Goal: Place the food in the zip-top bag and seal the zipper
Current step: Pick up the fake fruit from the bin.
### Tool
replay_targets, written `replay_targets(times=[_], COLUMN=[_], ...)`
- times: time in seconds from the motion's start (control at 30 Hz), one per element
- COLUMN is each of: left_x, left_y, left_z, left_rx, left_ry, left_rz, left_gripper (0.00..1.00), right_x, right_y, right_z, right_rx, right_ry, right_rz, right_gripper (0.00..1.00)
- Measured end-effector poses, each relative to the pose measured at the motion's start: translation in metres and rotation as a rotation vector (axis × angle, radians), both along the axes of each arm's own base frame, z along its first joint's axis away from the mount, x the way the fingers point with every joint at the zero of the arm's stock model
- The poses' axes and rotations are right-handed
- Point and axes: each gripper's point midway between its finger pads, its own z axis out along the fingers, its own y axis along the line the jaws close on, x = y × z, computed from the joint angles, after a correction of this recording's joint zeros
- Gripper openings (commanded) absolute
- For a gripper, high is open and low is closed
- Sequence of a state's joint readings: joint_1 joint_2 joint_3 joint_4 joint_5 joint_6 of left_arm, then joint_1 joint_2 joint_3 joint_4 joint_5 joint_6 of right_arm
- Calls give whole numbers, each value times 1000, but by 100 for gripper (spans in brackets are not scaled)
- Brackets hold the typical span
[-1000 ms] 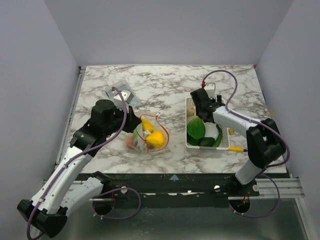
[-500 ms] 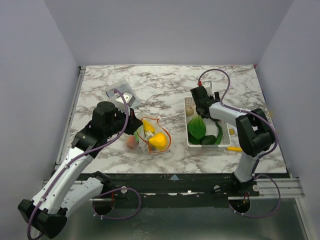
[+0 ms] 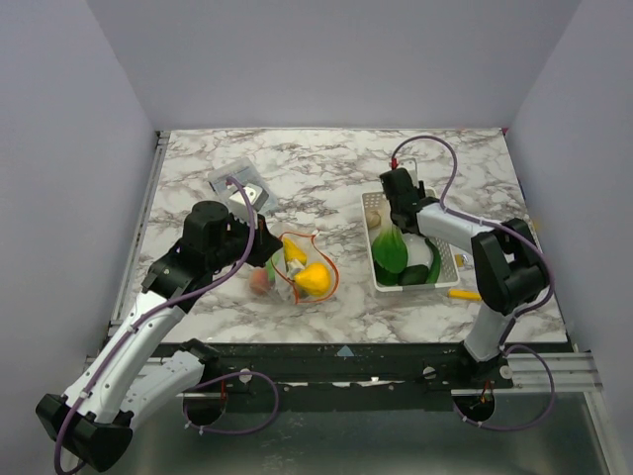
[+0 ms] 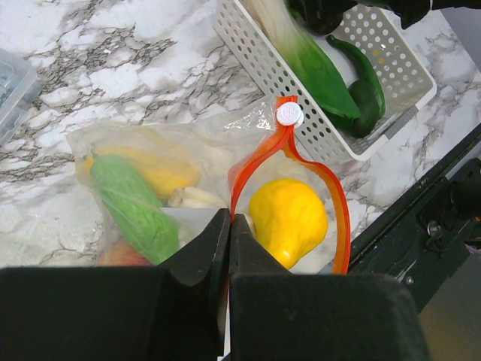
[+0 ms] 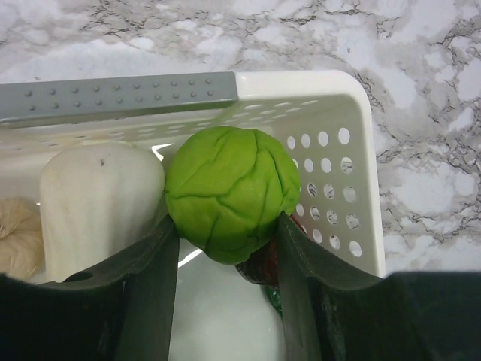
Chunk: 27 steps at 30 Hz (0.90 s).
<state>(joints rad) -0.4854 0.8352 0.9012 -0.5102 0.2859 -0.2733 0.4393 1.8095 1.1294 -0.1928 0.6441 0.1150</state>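
Right wrist | right hand (image 5: 228, 229) grips green vegetable (image 5: 225, 192), basket (image 5: 331, 96) corner | left hand (image 4: 230, 226) pinches zipper (image 4: 237, 180)

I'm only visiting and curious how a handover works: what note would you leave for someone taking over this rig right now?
Left gripper: shut on the mouth edge of the zip-top bag, mouth open.
Right gripper: inside the white basket, shut on a green round vegetable.
Done: yellow pear-shaped fruit sits in the bag's mouth, a green vegetable deeper in.
Left: leafy green, cucumber and white mushroom are in the basket, not yet bagged; zipper unsealed.
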Motion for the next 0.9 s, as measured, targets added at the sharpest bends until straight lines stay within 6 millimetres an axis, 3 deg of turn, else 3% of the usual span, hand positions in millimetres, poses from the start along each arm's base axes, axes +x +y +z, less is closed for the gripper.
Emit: replay_targets(times=[0.07, 0.23, 0.37, 0.53, 0.7, 0.9], left_x=[0, 1, 1, 2, 2, 2], left_y=[0, 0, -1, -1, -1, -1], left_z=[0, -2, -3, -4, -4, -5], left_rx=[1, 3, 5, 7, 8, 9], left_ry=[1, 4, 10, 12, 13, 15], left_rz=[0, 0, 0, 0, 0, -1], left_gripper=[0, 0, 0, 0, 0, 0], right_x=[-3, -11, -18, -42, -75, -119], right_y=[2, 6, 13, 29, 61, 119], right_z=[4, 25, 50, 80, 115, 160], right_rx=[20, 90, 186, 361, 604, 947], right_ry=[-7, -50, -105, -157, -196, -201], right_rz=[10, 27, 36, 100, 248, 537], right_gripper=[10, 0, 0, 0, 0, 0])
